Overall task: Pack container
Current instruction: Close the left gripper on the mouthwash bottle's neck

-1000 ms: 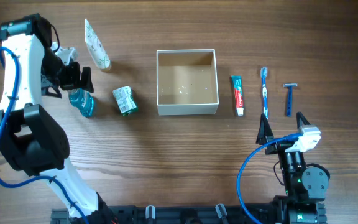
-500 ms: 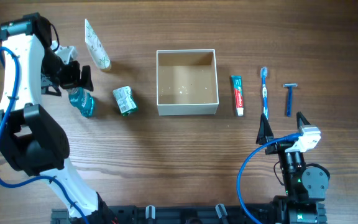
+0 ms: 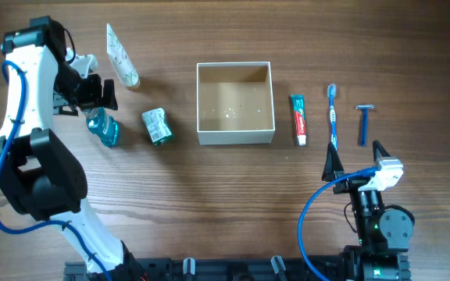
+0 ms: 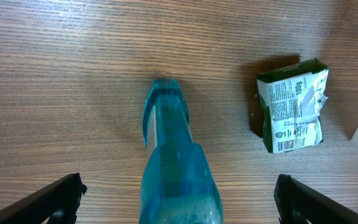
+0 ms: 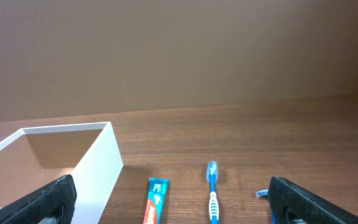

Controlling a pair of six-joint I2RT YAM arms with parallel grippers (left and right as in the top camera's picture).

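Note:
The container (image 3: 235,137), a square white-walled box with a tan inside, stands open at mid-table; it also shows in the right wrist view (image 5: 95,168). A teal bottle (image 3: 104,129) stands at the left. My left gripper (image 3: 105,99) hangs open just above it, and in the left wrist view the bottle (image 4: 174,158) stands between the spread fingers (image 4: 179,183), untouched. My right gripper (image 3: 355,158) is open and empty at the front right (image 5: 171,183). Toothpaste (image 3: 298,119), a blue toothbrush (image 3: 333,117) and a blue razor (image 3: 363,123) lie right of the container.
A crumpled green packet (image 3: 157,126) lies between the bottle and the container, also seen in the left wrist view (image 4: 293,106). A white tube (image 3: 121,56) stands at the back left. The right wrist view shows the toothpaste (image 5: 154,202), toothbrush (image 5: 212,193) and razor tip (image 5: 263,194).
My left gripper has shifted slightly toward the far edge above the teal bottle. The right arm and all objects have stayed put.

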